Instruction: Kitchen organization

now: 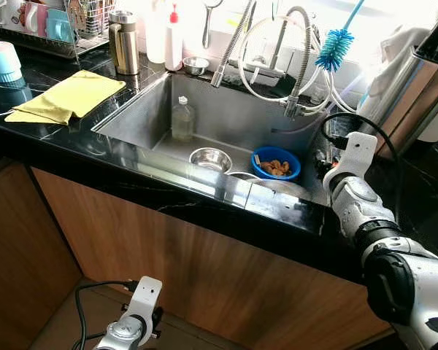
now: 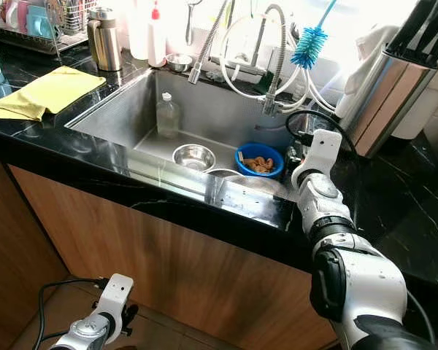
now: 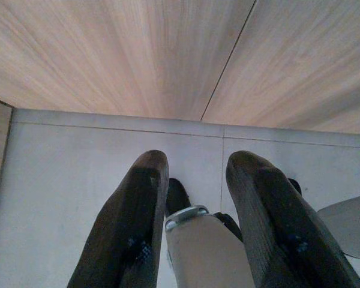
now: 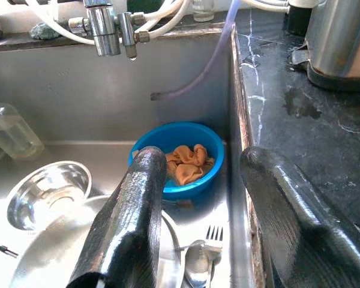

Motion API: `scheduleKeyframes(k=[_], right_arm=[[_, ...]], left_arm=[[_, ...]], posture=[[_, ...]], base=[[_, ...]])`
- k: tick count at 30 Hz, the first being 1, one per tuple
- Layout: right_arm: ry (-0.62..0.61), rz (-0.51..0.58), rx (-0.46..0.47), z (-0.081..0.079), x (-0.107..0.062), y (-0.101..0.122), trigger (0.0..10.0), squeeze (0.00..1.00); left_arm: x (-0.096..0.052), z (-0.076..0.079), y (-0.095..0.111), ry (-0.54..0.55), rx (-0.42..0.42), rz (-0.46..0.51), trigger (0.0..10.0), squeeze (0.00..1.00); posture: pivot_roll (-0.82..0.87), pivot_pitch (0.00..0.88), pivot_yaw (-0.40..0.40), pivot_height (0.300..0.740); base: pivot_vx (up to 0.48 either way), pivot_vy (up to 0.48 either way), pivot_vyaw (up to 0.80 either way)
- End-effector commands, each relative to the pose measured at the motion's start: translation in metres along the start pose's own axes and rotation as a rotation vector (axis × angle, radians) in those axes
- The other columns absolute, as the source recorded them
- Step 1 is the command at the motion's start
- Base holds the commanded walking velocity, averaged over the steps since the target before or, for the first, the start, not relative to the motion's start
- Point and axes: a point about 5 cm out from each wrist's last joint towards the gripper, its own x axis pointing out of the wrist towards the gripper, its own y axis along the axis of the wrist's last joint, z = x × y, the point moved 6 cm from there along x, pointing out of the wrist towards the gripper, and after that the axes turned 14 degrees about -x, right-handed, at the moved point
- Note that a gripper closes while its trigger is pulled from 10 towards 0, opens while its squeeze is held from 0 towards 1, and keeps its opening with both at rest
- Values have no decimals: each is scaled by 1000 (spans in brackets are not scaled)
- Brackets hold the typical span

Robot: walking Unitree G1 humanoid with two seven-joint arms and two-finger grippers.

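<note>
A steel sink (image 1: 142, 102) is set in a black marble counter. In it lie a blue bowl (image 1: 276, 162) holding something crumpled and orange-brown, a small steel bowl (image 1: 210, 158), a clear bottle (image 1: 182, 119), a large steel plate (image 4: 54, 258), and a fork and spoon (image 4: 205, 255). My right arm (image 1: 359, 157) is raised at the sink's right rim. In the wrist view the right gripper (image 4: 201, 159) is open, one finger over the basin and one over the counter, just short of the blue bowl. My left gripper (image 3: 195, 165) hangs open low by the wooden cabinet, above the grey floor.
A yellow cloth (image 1: 69, 96) lies on the counter left of the sink. A steel canister (image 1: 123, 42), white bottles (image 1: 174, 40) and a dish rack (image 1: 58, 22) stand behind. The faucet (image 1: 296, 73) and its hoses overhang the basin, beside a blue brush (image 1: 333, 47). A steel container (image 1: 412, 87) stands at right.
</note>
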Motion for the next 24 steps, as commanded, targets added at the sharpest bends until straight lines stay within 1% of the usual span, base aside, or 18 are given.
scheduleKeyframes(k=[1, 3, 5, 6, 8, 9, 11, 12, 15, 16, 17, 18, 20, 21, 22, 23, 24], right_arm=[[3, 14, 8, -2, 1, 9, 10000, 0], [9, 25, 2, -4, 1, 11, 10000, 0], [23, 69, -46, -8, 1, 21, 10000, 0], [25, 108, -89, -11, 1, 28, 10000, 0], [31, 145, -128, -13, 0, 34, 10000, 0], [35, 187, -164, -17, -1, 40, 10000, 0], [35, 204, -174, -18, -1, 42, 10000, 0], [34, 255, -195, -20, -4, 47, 10000, 0], [27, 325, -208, -22, -9, 52, 10000, 0], [15, 390, -213, -23, -15, 56, 10000, 0], [12, 408, -216, -23, -17, 56, 10000, 0], [6, 451, -225, -24, -24, 57, 10000, 0], [3, 465, -228, -24, -26, 57, 10000, 0], [-23, 501, -232, -20, -35, 55, 10000, 0], [-46, 528, -210, -16, -42, 53, 10000, 0], [-46, 528, -210, -16, -42, 53, 10000, 0], [-74, 538, -180, -10, -48, 50, 10000, 0]], left_arm=[[0, 3, -3, -4, 9, -10, 10000, 0], [0, 3, -3, -4, 8, -9, 10000, 0], [0, 3, -4, -4, 7, -8, 10000, 0], [0, 3, -4, -4, 7, -8, 10000, 0], [0, 3, -4, -4, 6, -7, 10000, 0], [0, 3, -3, -4, 4, -3, 10000, 0], [0, 3, -3, -5, 4, -2, 10000, 0], [0, 3, -3, -3, 3, 2, 10000, 0], [0, 3, -2, -2, 2, 6, 10000, 0], [0, 3, -1, -1, 6, 13, 10000, 0], [0, 2, 0, -2, 7, 16, 10000, 0], [0, 2, 2, -4, 13, 26, 10000, 0], [0, 2, 2, -5, 15, 29, 10000, 0], [0, 2, 4, -4, 13, 43, 10000, 0], [-1, 2, 6, 1, 2, 55, 10000, 0], [-1, 2, 6, 1, 2, 55, 10000, 0], [-1, 0, 6, 7, -8, 61, 10000, 0]], posture=[[299, 36, -167, 711], [299, 36, -167, 711], [295, 35, -168, 711], [295, 34, -168, 711], [295, 34, -168, 711], [288, 34, -166, 711], [288, 33, -165, 711], [287, 34, -164, 711], [282, 37, -161, 711], [270, 37, -155, 711], [266, 39, -155, 711], [262, 40, -153, 711], [262, 40, -153, 711], [260, 41, -152, 711], [264, 44, -152, 711], [264, 44, -152, 711], [266, 46, -150, 711]], base=[[0, 0, 0], [0, 0, 0], [0, 0, 0], [0, 0, 0], [0, 0, 0], [0, 0, 0], [0, 0, 0], [0, 0, 0], [0, 0, 0], [0, 0, 0], [0, 0, 0], [0, 0, 0], [0, 0, 0], [0, 0, 0], [0, 0, 0], [0, 0, 0], [0, 0, 0]])
